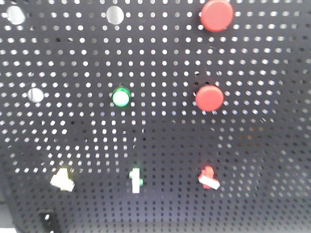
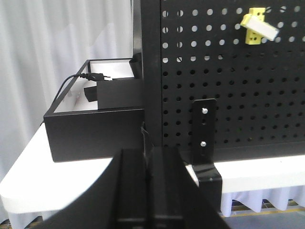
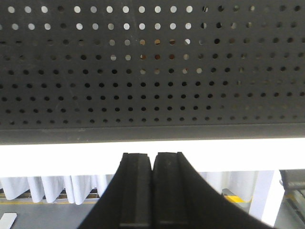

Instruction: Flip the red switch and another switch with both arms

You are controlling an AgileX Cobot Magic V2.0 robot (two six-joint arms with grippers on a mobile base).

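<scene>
Front view: we see the red switch (image 1: 208, 177) low right on the pegboard (image 1: 160, 131), the yellow-based switch (image 1: 62, 180) low left. Left wrist view: our left pincer (image 2: 148, 157) is pressed together, the yellow-based switch up right of it. Right wrist view: our right pincer (image 3: 153, 160) is pressed together below the pegboard.

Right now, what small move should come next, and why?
Probably raise both arms: the left jaws, shut, sit below the yellow-based switch, and the right jaws, also shut, face only bare pegboard, with the red switch out of that view.
</scene>
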